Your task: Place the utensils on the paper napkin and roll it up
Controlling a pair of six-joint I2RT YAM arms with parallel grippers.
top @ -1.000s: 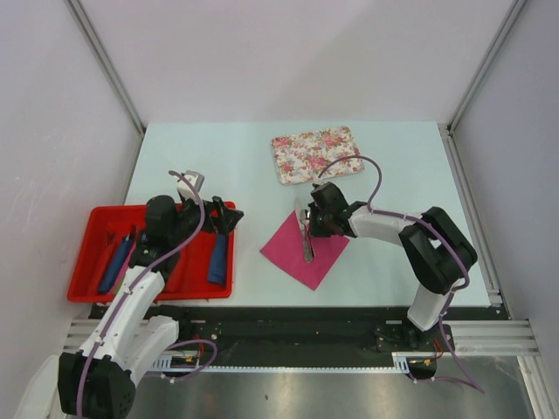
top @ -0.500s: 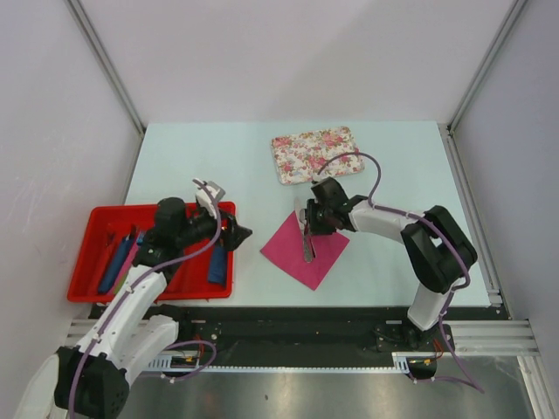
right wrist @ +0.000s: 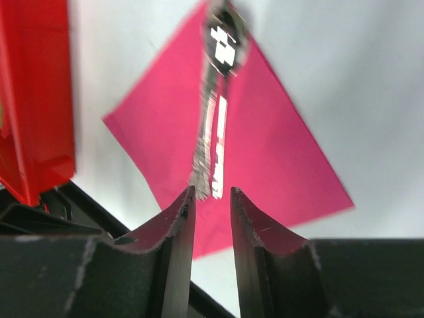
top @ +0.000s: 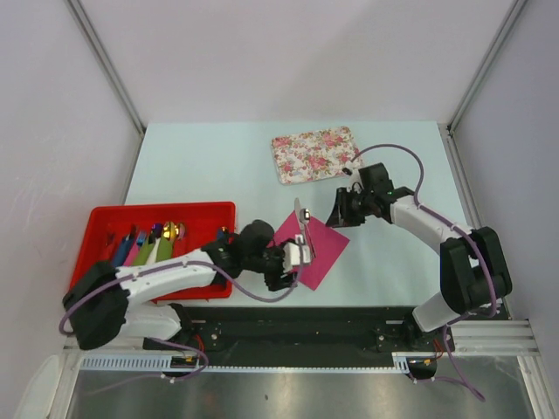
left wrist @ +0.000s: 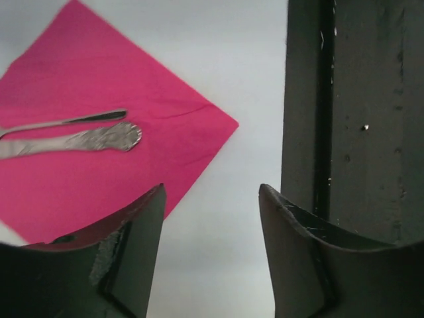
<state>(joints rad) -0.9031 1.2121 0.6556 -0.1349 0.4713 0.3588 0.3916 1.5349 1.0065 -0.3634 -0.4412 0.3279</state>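
The magenta paper napkin [top: 325, 247] lies flat like a diamond on the table. Two silvery utensils [top: 302, 222] lie side by side down its middle, tips past the far corner. In the left wrist view the napkin [left wrist: 79, 79] and the utensil handles [left wrist: 93, 138] show at upper left. My left gripper [top: 294, 261] is open and empty, low over the table by the napkin's near-left edge. My right gripper [top: 335, 214] is off the napkin's right corner, jaws a narrow gap apart with nothing between; its view shows the utensils [right wrist: 213, 119] on the napkin [right wrist: 271, 152].
A red tray [top: 96, 218] at the left holds blue, green and pink rolls, with gold ends sticking out. A floral mat [top: 316, 154] lies at the back. The black front rail [left wrist: 358, 112] runs close to my left gripper.
My left arm swung from the red tray across to the napkin's near-left edge. My right gripper pulled back to the right, away from the utensils, which stay on the napkin.
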